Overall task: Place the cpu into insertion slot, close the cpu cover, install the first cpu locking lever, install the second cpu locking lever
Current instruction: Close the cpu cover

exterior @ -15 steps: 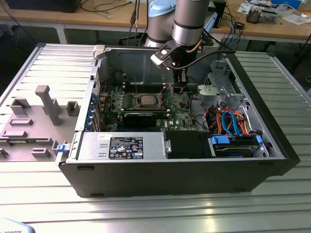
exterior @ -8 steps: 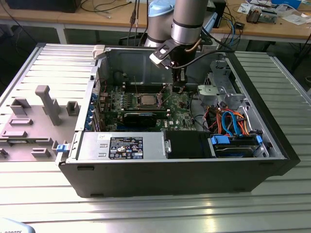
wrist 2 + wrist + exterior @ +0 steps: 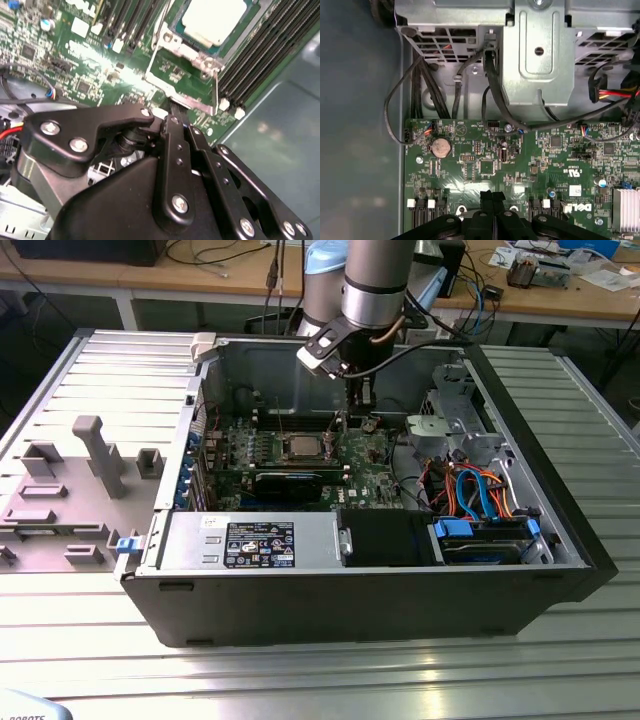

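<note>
An electronics lab: cable-strewn wooden workbenches point(image 3: 200, 282) behind a ribbed metal table point(image 3: 300, 680).

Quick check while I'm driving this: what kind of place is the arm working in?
Likely an electronics lab or workshop: an open computer case sits on a ribbed metal table, with wooden benches strewn with cables behind it.

The cpu point(image 3: 303, 447), a small square chip with a pale silver top point(image 3: 215, 17), lies flat inside the insertion slot point(image 3: 287, 448) on the green board, between the long memory slots. The cpu cover point(image 3: 187, 52), a thin silver frame, stands tilted open beside the chip, whose top shows uncovered
</note>
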`<state>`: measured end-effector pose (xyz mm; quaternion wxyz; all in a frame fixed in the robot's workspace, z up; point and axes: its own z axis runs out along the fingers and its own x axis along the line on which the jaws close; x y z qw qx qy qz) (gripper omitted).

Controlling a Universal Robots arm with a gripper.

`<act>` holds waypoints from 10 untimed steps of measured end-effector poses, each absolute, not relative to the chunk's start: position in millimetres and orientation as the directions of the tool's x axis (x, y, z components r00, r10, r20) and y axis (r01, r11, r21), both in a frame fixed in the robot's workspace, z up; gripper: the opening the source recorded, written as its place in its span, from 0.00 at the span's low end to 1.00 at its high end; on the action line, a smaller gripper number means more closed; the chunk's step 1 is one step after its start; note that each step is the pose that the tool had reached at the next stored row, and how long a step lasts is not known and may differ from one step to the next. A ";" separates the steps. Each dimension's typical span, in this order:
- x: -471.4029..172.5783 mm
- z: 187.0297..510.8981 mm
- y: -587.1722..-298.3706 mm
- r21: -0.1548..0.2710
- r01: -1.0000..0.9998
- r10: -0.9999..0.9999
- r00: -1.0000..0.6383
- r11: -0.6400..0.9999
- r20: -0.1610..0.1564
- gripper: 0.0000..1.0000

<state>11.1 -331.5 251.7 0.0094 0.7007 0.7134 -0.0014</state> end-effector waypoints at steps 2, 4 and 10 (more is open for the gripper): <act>11.0 251.7 -331.4 0.011 1.000 1.000 -0.018 0.018 -0.015 0.11; 11.0 251.7 -331.4 0.011 1.000 1.000 -0.018 0.018 -0.015 0.11; 10.0 251.7 -331.4 0.011 1.000 1.000 -0.018 0.018 -0.015 0.11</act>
